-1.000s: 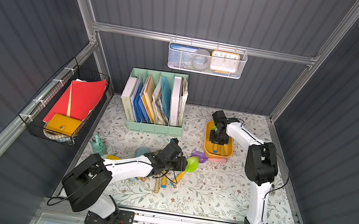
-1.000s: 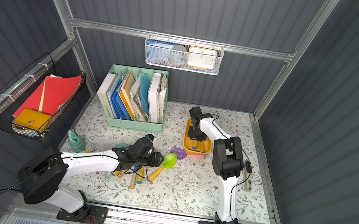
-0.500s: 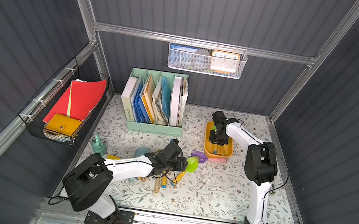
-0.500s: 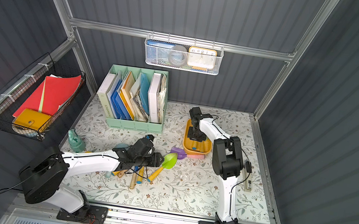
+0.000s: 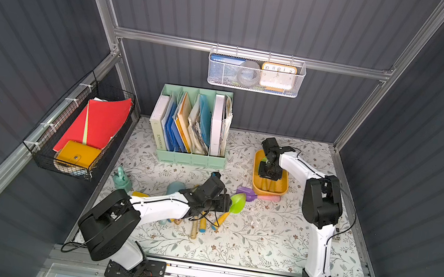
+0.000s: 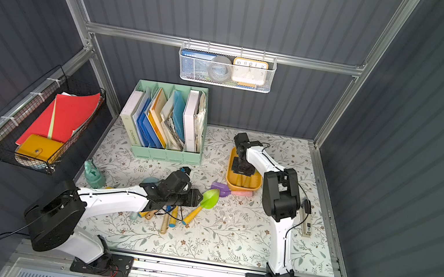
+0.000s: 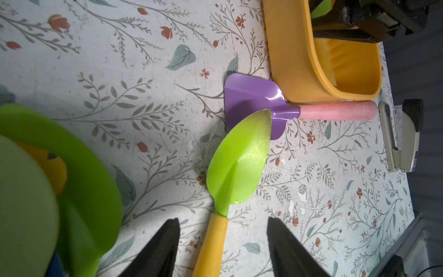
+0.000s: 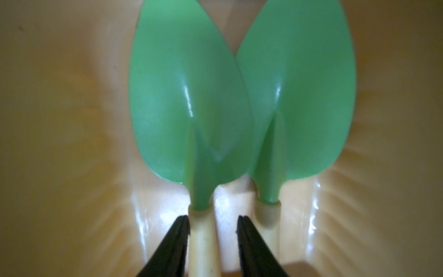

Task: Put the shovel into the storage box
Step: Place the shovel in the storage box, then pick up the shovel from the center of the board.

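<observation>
The right hand (image 5: 269, 174) is down in the yellow box (image 5: 282, 189), just right of centre. The left hand (image 5: 228, 205) is beside a green shovel (image 5: 238, 202).

Both top views look steeply down from high above, well to the near side of the storage box (image 5: 282, 189), sharing almost the whole scene. The left wrist view sits low, near the storage box, facing its outer wall; the right wrist view looks nearly straight down onto its floor, very close.
</observation>
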Robot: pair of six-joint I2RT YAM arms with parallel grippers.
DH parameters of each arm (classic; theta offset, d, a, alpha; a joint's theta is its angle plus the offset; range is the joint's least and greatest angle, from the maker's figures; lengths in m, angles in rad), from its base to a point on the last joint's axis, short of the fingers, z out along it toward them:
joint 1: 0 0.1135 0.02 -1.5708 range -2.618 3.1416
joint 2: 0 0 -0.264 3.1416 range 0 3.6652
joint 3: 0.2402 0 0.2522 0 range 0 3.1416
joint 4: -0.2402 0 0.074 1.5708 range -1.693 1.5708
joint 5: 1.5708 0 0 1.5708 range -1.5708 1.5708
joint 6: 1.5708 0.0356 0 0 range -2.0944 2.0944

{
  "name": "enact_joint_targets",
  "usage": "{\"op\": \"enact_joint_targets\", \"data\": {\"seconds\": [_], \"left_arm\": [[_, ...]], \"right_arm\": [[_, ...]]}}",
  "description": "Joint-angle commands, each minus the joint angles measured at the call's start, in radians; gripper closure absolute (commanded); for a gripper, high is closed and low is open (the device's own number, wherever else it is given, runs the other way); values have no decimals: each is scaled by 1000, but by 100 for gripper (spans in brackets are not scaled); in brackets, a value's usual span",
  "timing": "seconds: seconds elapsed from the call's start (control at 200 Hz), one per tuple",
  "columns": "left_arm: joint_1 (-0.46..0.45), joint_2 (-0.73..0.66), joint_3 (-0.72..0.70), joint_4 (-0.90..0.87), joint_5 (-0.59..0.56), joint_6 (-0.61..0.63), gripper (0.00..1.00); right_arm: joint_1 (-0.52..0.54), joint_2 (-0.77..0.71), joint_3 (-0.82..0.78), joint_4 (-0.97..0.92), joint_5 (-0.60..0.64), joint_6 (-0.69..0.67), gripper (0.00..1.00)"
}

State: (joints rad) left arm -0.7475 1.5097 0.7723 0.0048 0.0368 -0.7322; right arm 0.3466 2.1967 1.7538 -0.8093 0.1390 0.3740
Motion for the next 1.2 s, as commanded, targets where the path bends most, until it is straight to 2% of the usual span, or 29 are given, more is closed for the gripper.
{"op": "enact_joint_targets", "data": {"seconds": [0.0,0.265,0.68,0.875,1.196], "left_arm": [[-5,5,25,-1,-6,-11,36],[-5,-4,34,-29,-11,6,36],[-5,-21,39,-93,-4,35,34],[-5,-31,33,-134,9,50,34],[-19,-24,19,-186,36,56,42]], "right_arm": [[-5,-33,5,-35,1,8,61],[6,-187,-95,-16,-17,19,60],[55,-439,-284,10,-50,8,49],[66,-573,-426,58,-104,24,46],[78,-757,-668,115,-142,96,47]]}}
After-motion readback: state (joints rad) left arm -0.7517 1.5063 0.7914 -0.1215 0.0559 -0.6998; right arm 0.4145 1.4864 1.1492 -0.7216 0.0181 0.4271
